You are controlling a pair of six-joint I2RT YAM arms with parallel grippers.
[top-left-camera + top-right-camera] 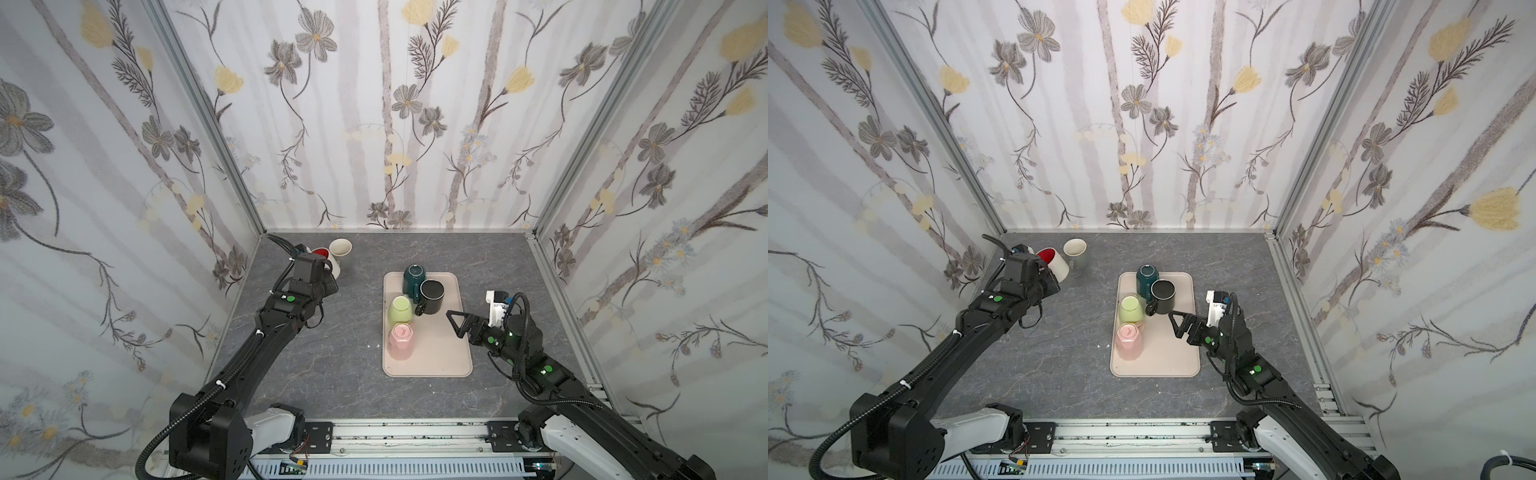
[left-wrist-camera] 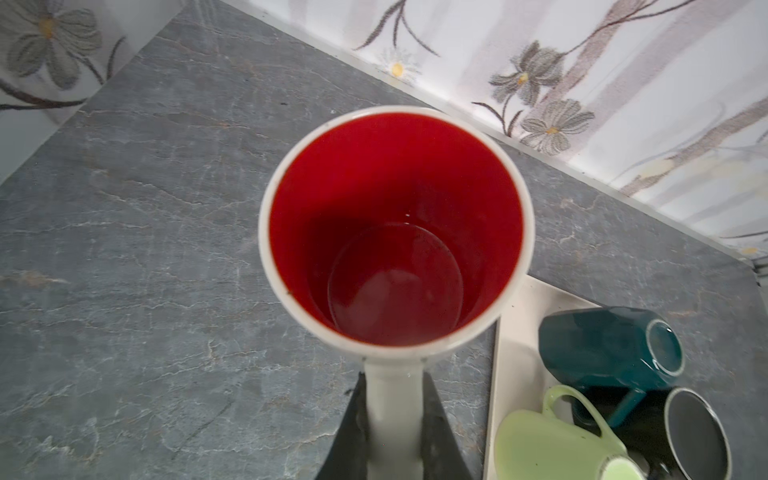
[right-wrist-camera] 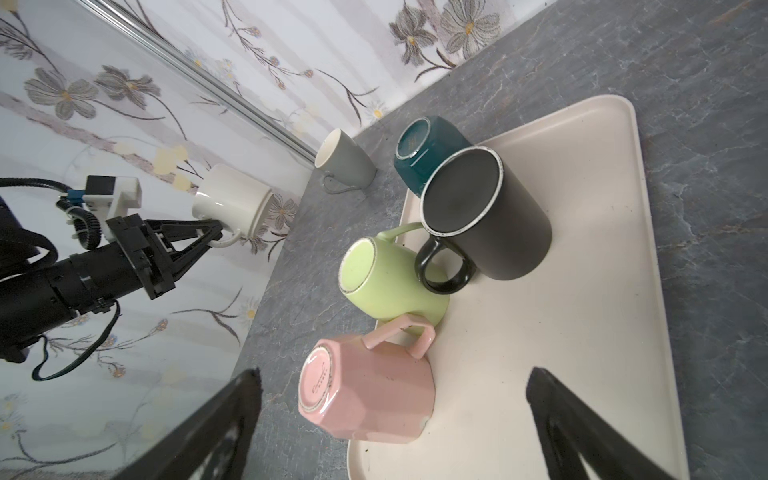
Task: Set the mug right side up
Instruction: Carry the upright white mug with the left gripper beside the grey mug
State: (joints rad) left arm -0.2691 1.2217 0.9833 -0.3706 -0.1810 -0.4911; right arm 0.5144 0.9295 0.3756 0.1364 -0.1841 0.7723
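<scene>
A white mug [image 1: 321,252] [image 1: 1054,258] with a red inside hangs above the back left of the table, mouth up and somewhat tilted. My left gripper [image 2: 395,399] [image 3: 216,235] is shut on its handle; in the left wrist view I look straight into the red bowl [image 2: 395,228]. In both top views the wrist hides those fingers. My right gripper [image 1: 455,322] [image 1: 1177,324] [image 3: 395,372] stands open and empty beside the tray's right side, to the right of the pink mug [image 3: 370,395], touching nothing.
A beige tray [image 1: 436,357] [image 1: 1167,357] carries a teal mug [image 1: 414,276], a black mug [image 1: 432,296], a green mug [image 1: 400,309] and a pink mug [image 1: 401,340], all upside down. A grey mug [image 1: 340,249] [image 1: 1075,251] stands upright by the back wall. Walls enclose three sides.
</scene>
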